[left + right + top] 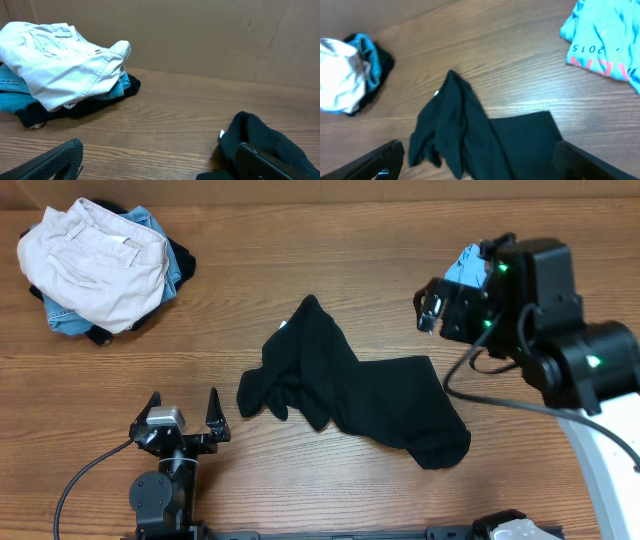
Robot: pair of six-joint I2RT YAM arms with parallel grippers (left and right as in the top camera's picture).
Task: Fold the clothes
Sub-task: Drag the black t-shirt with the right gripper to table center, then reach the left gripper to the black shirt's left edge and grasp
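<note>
The black T-shirt (350, 395) is seen unfolded and crumpled on the desk (350, 260), drawn into a long, slanting band. Its rumpled, bunched end is found just to the right of the left gripper (183, 408), not touched by it. Its flatter, broader part is spread out near the right gripper (430, 308), apart from it. A small white label (283, 326) is shown near its far peak.

One bench (330, 250) carries one black T-shirt (350, 395), one light blue tee (605, 45), one pair of cream trousers (95, 260) atop blue and dark garments too bunched to count, and two claws: left claw (184, 402), right claw (428, 308).
</note>
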